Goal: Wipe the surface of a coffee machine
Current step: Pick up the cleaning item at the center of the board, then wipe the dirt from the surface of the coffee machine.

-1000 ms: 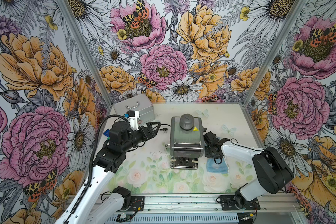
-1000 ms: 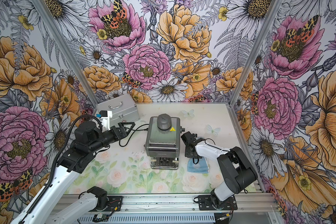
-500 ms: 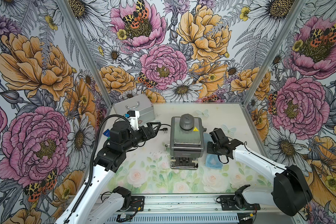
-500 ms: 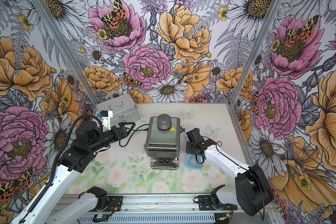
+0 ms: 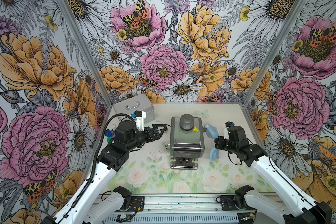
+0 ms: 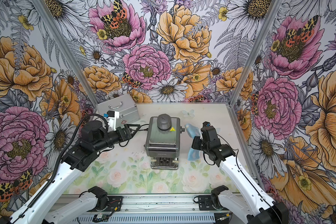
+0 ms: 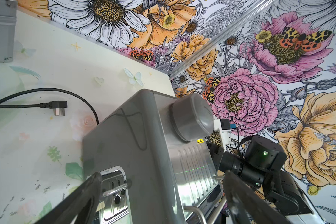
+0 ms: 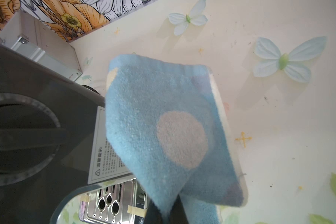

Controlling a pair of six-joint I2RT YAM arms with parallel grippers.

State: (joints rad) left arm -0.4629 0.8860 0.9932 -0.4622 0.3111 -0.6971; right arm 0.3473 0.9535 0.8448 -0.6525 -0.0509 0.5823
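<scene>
While our right gripper (image 5: 217,144) clamps the blue cloth (image 5: 211,131), we see the coffee machine (image 5: 186,143) on the bench (image 5: 144,180) just beside it, on its left. The cloth hangs by the machine's right wall, and our left gripper (image 5: 160,131) stands open near the opposite side.

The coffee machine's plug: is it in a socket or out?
Out. In the left wrist view the plug lies loose on the table, its pins bare.
</scene>
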